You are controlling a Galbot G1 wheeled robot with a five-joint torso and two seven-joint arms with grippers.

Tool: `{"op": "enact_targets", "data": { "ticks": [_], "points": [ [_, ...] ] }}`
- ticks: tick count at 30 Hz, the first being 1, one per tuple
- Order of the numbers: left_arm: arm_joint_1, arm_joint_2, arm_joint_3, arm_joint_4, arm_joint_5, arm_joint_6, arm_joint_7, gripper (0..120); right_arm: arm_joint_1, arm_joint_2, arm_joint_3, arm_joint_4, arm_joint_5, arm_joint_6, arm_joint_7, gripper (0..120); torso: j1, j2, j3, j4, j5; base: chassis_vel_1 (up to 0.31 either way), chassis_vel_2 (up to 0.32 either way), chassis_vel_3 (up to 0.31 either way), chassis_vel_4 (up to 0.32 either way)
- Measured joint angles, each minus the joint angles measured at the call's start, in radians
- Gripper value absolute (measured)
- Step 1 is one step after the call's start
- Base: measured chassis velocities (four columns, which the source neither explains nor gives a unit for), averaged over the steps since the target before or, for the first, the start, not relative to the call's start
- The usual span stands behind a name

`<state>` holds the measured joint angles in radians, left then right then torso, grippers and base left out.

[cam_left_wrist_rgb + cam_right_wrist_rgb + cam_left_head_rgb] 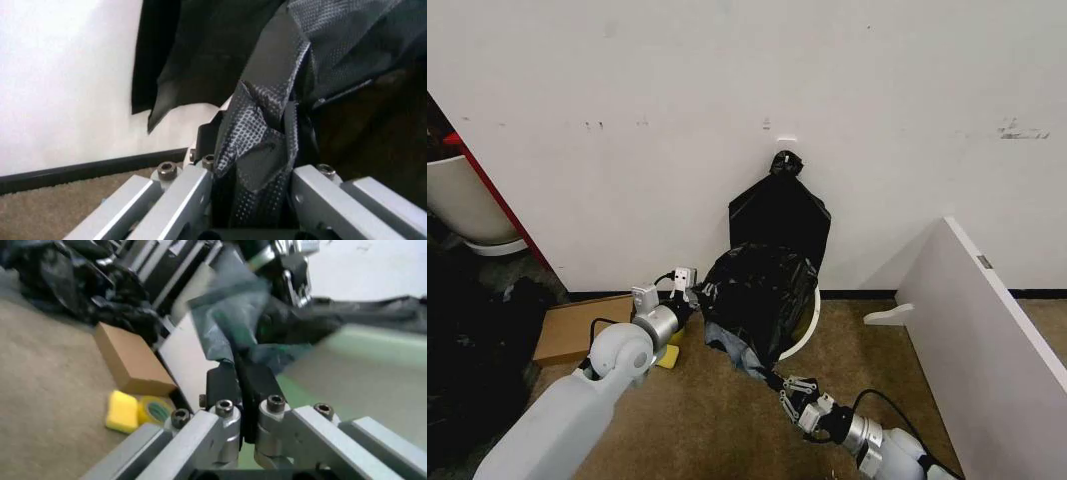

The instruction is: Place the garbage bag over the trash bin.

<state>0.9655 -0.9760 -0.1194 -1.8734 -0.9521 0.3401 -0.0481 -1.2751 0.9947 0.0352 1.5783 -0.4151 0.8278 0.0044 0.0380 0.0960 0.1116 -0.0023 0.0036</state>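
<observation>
Black, crinkled plastic of the garbage bag (762,290) is seen bunched over the top and front of the trash bin (805,330), which stands on the carpet against the white wall (627,110), just in front of a flat fan-shaped black bag (779,215) with a knotted top. The left gripper (689,292) is held at the bag's left edge, and in the left wrist view its fingers (207,145) are closed on a fold of the perforated-looking film. The right gripper (789,392) is placed low at the front, where a loose tail of the bag hangs towards the floor; in the right wrist view its dark fingers (253,390) are pressed together on a thin edge of that film. The task is judged to be partly done: the bag is draped on the bin and gripped at two sides, but its mouth is not yet seen stretched round the rolled rim, and only a curved strip of cream wall is exposed on the bin's right. Spreading the opening and seating it over the rim is judged to be left. The rim's far side and the bin's interior are covered by plastic, so it cannot be told whether any part of the mouth is already hooked on. A cardboard box (577,325) and a yellow sponge (122,411) beside a roll of tape (155,410) lie to the left, and a white panel (987,320) is leaned at the right.
</observation>
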Motion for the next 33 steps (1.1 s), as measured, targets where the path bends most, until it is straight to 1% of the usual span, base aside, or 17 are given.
{"op": "enact_targets", "data": {
  "ticks": [4,5,10,15,21,22,23,24,25,26,28,30,32,33],
  "points": [
    [0.004,0.012,-0.003,-0.015,-0.006,0.016,-0.002,1,0.043,0.009,0.028,-0.072,-0.079,-0.001,0.095,0,0.000,0.000,0.000,0.0000,0.0001,0.000,0.000,0.000,0.000],
    [0.004,0.012,-0.003,-0.015,-0.006,0.016,-0.002,1,0.043,0.009,0.028,-0.072,-0.079,-0.001,0.095,0,0.000,0.000,0.000,0.0000,0.0001,0.000,0.000,0.000,0.000],
    [0.019,0.048,-0.017,-0.034,0.003,0.031,0.002,1,0.100,0.008,0.055,-0.162,-0.125,-0.001,0.219,0,0.000,0.000,0.000,0.0001,0.0000,0.000,0.000,0.000,0.000],
    [0.023,0.063,-0.026,-0.035,0.030,0.030,0.016,1,0.112,0.008,0.057,-0.192,-0.108,-0.002,0.277,0,0.000,0.000,0.000,0.0000,0.0000,0.000,0.000,0.000,0.000],
    [0.030,0.068,-0.051,-0.042,0.022,0.030,0.016,1,0.109,0.011,0.045,-0.234,-0.047,-0.002,0.294,0,0.000,0.000,0.000,0.0001,0.0001,0.000,0.000,0.000,0.000],
    [0.032,0.067,-0.059,-0.045,0.015,0.030,0.012,1,0.107,0.012,0.046,-0.245,-0.049,-0.004,0.299,1,0.000,0.000,0.000,-0.0001,0.0001,0.000,0.000,0.000,0.000],
    [0.033,0.067,-0.066,-0.050,0.009,0.031,0.013,1,0.105,0.014,0.050,-0.262,-0.061,-0.008,0.303,5,0.000,0.000,0.000,0.0005,0.0006,0.000,0.000,0.000,0.000],
    [0.035,0.066,-0.068,-0.052,0.008,0.033,0.011,1,0.105,0.016,0.053,-0.271,-0.080,-0.008,0.311,8,0.000,0.000,0.000,-0.0008,-0.0003,0.000,0.000,0.000,0.000],
    [0.039,0.065,-0.068,-0.054,0.009,0.034,0.011,1,0.106,0.024,0.058,-0.279,-0.099,-0.007,0.319,11,0.000,0.000,0.000,-0.0001,-0.0005,0.000,0.000,0.000,0.000],
    [0.039,0.065,-0.068,-0.054,0.009,0.034,0.011,1,0.106,0.024,0.058,-0.279,-0.099,-0.007,0.319,11,0.000,0.000,0.000,-0.0001,-0.0005,0.000,0.000,0.000,0.000],
    [0.046,0.069,-0.073,-0.058,0.013,0.034,0.014,1,0.105,0.031,0.074,-0.297,-0.123,-0.008,0.329,22,0.000,0.000,0.000,-0.0002,0.0012,0.000,0.000,0.000,0.000],
    [0.056,0.076,-0.079,-0.060,0.022,0.034,0.015,1,0.105,0.029,0.095,-0.299,-0.132,-0.016,0.361,30,0.000,0.000,0.000,0.0000,-0.0012,0.000,0.000,0.000,0.000],
    [0.062,0.081,-0.084,-0.061,0.028,0.034,0.020,1,0.098,0.018,0.099,-0.292,-0.124,-0.033,0.386,38,0.000,0.000,0.000,0.0001,0.0008,0.000,0.000,0.000,0.000],
    [0.065,0.083,-0.087,-0.061,0.034,0.034,0.023,1,0.093,0.010,0.099,-0.283,-0.110,-0.035,0.391,41,0.000,0.000,0.000,0.0002,0.0007,0.000,0.000,0.000,0.000]
  ]
}}
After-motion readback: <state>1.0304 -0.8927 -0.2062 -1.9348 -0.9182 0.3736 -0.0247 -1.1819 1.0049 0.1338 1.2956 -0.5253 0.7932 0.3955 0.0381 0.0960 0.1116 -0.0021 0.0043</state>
